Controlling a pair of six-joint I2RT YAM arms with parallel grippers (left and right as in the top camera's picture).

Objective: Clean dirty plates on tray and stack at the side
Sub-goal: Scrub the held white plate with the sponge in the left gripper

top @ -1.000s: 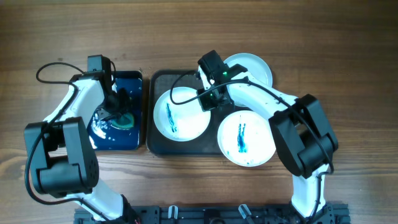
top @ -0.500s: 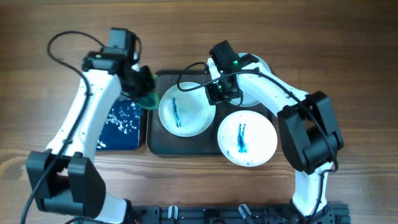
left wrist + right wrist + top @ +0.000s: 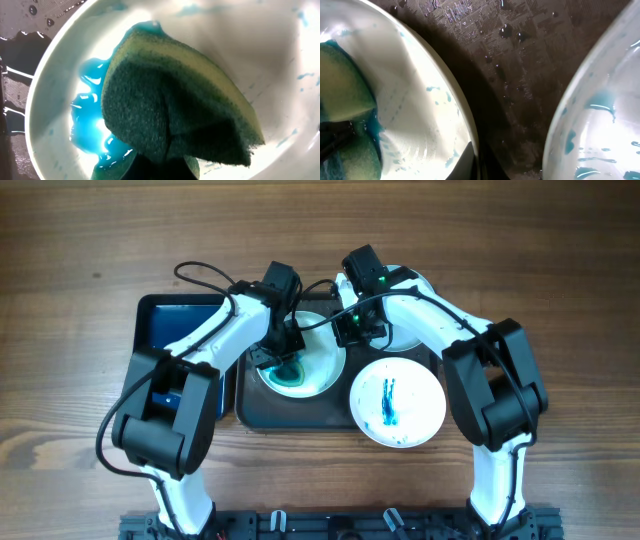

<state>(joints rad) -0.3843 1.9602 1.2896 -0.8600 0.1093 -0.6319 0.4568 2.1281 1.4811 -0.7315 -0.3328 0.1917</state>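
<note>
My left gripper is shut on a green-and-yellow sponge and presses it into the left plate, where blue-green liquid pools. My right gripper is shut on that plate's right rim, one finger inside and one outside. A second plate with blue streaks sits at the front right of the dark tray. A third plate lies at the back right, partly hidden by my right arm. In the right wrist view a plate edge with blue marks shows to the right.
A smaller dark blue tray with wet spots lies left of the dark tray. The dark tray floor between the plates is wet. Bare wooden table surrounds both trays.
My left arm has swung right from the blue tray with the sponge and come down into the left plate, smearing its streak into a pool. My right gripper has stayed on the rim.
</note>
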